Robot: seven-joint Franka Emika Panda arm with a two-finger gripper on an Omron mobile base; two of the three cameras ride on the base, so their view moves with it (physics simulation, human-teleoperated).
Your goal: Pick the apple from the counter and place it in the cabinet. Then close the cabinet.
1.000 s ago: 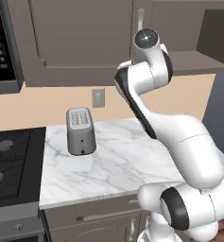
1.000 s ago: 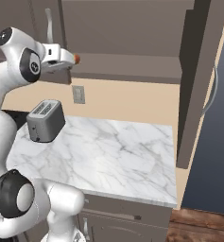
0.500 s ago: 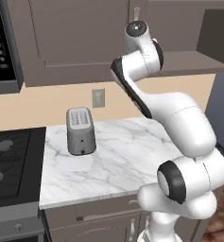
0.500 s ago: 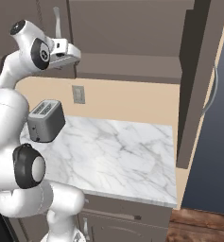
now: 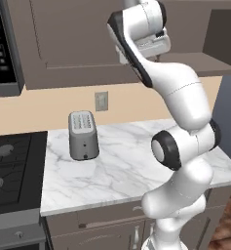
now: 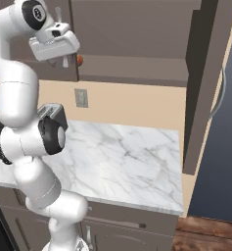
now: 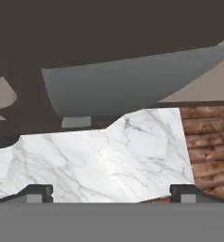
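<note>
Reaching: gripper [image 6: 67, 60] raised high at the cabinet [image 6: 137, 34] shelf edge.
Fingers: fingertips [image 7: 38, 193] spread wide apart, nothing between them.
Apple: apple [image 6: 80, 60] just beside the gripper; contact unclear.
Below: counter [image 6: 127, 162], toaster [image 5: 83, 135].

I'm in a home kitchen: marble counter [image 5: 122, 161] below my hand, toaster [image 5: 83, 135], stovetop [image 5: 9, 166], wall cabinet [image 5: 63, 44] beside it
</note>
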